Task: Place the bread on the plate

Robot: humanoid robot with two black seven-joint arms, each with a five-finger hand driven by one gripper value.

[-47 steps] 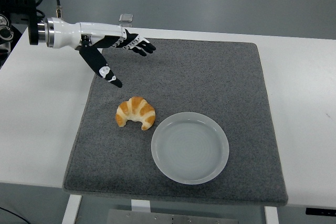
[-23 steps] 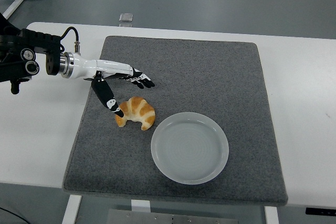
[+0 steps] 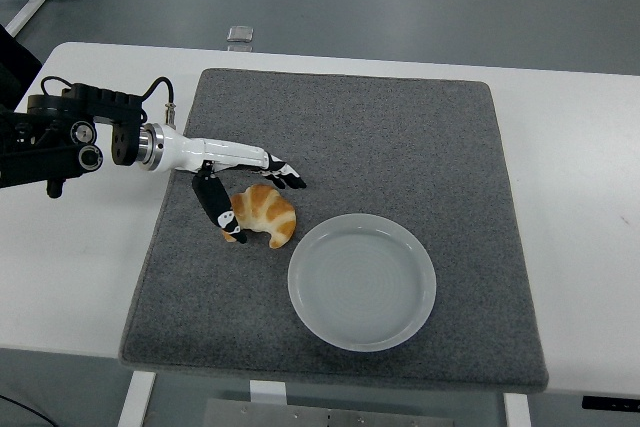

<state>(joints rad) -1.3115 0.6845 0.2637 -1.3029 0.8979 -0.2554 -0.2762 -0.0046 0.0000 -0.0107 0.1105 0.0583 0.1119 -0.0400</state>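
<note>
Lowered since a moment ago, the left hand (image 3: 245, 185) now straddles the croissant (image 3: 264, 213). Its fingers (image 3: 285, 174) are spread, not gripping. The plate (image 3: 362, 281) sits just beside it.

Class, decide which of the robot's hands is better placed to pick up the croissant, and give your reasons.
Left. The left hand straddles the croissant, thumb on its near-left end, fingers over its far side. No right hand shows.

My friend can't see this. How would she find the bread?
Look at the big grey mat covering the white table. Near its front sits a round pale plate, and just left of it lies the bread, with the left robot hand spread around it. It's the only golden, curved, striped thing there.
</note>
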